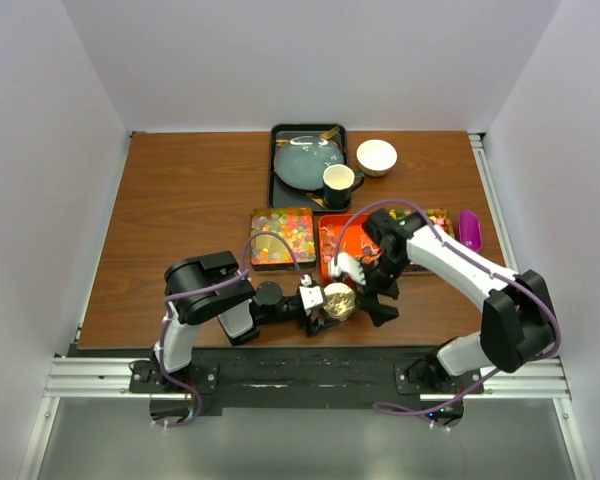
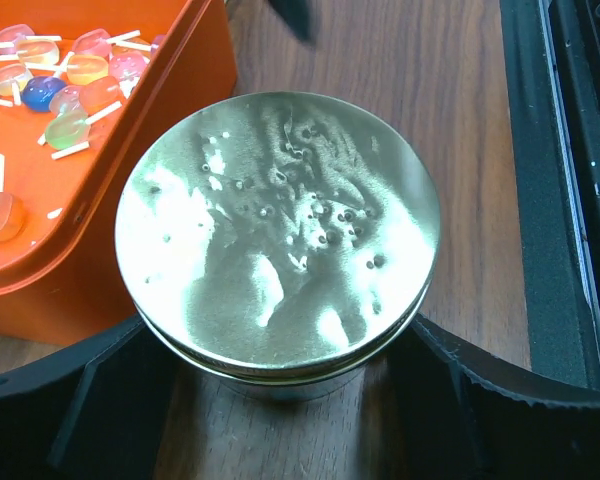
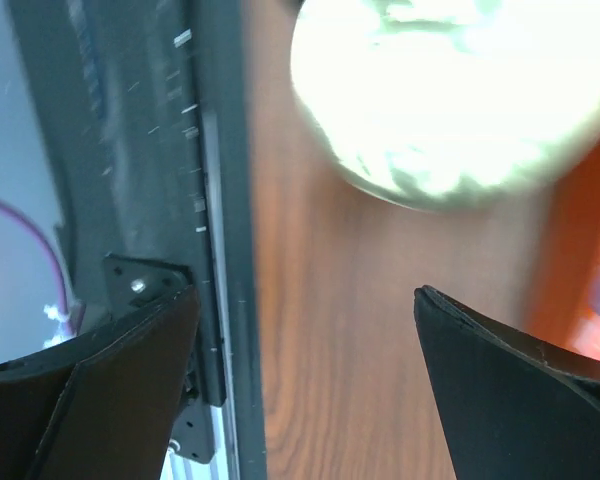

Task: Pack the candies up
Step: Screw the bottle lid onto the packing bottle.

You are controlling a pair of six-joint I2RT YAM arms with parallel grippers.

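Gold-lidded jar (image 2: 278, 240) in grip of left tool (image 2: 278, 335) — right tool (image 3: 307, 300) wide, empty — candies (image 2: 60, 75) in orange tray (image 2: 70, 290) just beside.

Lab booth: white walls (image 1: 310, 60), aluminium rails (image 1: 90, 377)

Left claw (image 2: 280, 345) clamped — right claw (image 3: 307, 300) spread open, pointing down.

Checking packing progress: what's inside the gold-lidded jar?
Only the gold lid shows, seated on the jar gripped by the left hand; the lid covers whatever is inside.
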